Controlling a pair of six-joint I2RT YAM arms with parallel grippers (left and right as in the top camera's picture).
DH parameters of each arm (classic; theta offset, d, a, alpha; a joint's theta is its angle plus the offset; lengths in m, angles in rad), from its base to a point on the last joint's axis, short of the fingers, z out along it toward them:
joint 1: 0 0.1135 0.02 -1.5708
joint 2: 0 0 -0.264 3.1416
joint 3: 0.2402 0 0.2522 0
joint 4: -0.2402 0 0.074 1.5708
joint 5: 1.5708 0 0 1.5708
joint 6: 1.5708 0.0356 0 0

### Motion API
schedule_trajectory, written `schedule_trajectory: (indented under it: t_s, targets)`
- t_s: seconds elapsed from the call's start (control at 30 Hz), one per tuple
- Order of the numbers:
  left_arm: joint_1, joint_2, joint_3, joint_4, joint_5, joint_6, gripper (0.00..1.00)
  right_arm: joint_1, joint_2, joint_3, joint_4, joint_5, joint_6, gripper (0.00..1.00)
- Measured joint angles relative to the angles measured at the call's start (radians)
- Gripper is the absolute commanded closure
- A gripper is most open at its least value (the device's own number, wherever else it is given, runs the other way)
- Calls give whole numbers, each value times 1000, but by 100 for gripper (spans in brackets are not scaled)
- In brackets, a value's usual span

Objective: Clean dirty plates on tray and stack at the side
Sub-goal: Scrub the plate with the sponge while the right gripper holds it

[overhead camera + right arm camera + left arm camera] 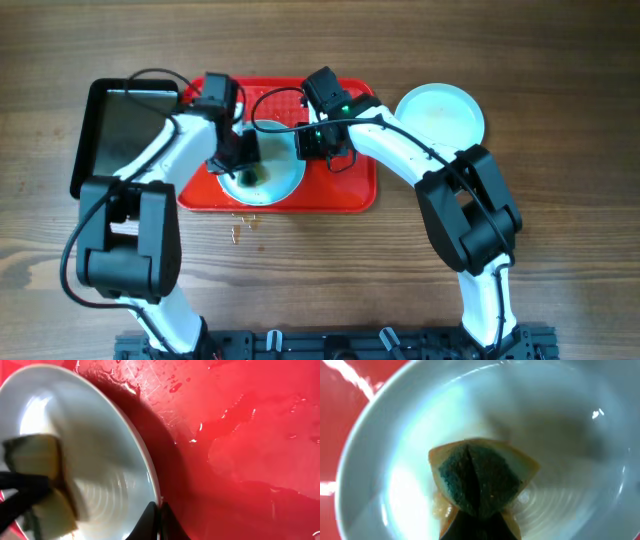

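A pale mint-white plate [280, 172] lies on the red tray [355, 190], tilted, with its right rim lifted. My left gripper [243, 160] is shut on a folded sponge [480, 477], green scrub face with yellow edges, and presses it onto the plate's inside [560, 425]. A little orange-brown residue sits by the sponge. My right gripper [159, 510] is shut on the plate's rim [150, 470] at its right edge; the wet tray [250, 435] shows beside it. Another plate [440, 112] lies on the table right of the tray. No third plate is in view.
A black rectangular pan [120, 125] stands just left of the tray. Small orange-brown drips [240, 222] lie on the wooden table in front of the tray. The two arms are side by side over the tray.
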Motion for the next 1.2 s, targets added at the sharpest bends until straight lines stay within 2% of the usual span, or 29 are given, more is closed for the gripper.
schedule_trajectory:
  t_s: [0.3,0.43,0.5,0.57,0.67,0.73,0.8,1.0,1.1,1.13,1.17,1.2]
  targets:
    - [-85,-3,-50,227,6,-48,96,-19,1,0,-1,12,-4,96]
    - [-78,-3,-45,183,-107,-194,96,-7,1,0,9,-12,-5,96]
    - [-70,-4,-29,98,-103,-230,96,2,1,0,8,-20,-5,96]
    - [-57,-4,-17,10,-16,-216,96,2,1,0,8,-23,-7,96]
    - [-49,-4,-17,-47,91,-130,96,-1,1,0,8,-23,-7,96]
    - [-49,-4,-26,-78,175,-32,96,-2,1,0,7,-23,-7,96]
    - [-52,-4,-27,-74,132,-14,96,-2,1,0,8,-23,-7,96]
    - [-73,-11,-22,19,-272,-180,96,-1,3,0,8,-36,-8,96]
    - [-72,-8,-26,52,-389,-229,96,-3,3,0,8,-33,-8,95]
    - [-72,-6,-26,60,-407,-235,96,-3,3,0,8,-33,-8,93]
    - [-72,-6,-27,61,-411,-238,96,-3,3,0,10,-33,-8,79]
    - [-71,-6,-27,64,-397,-241,96,-3,3,0,20,-33,-8,69]
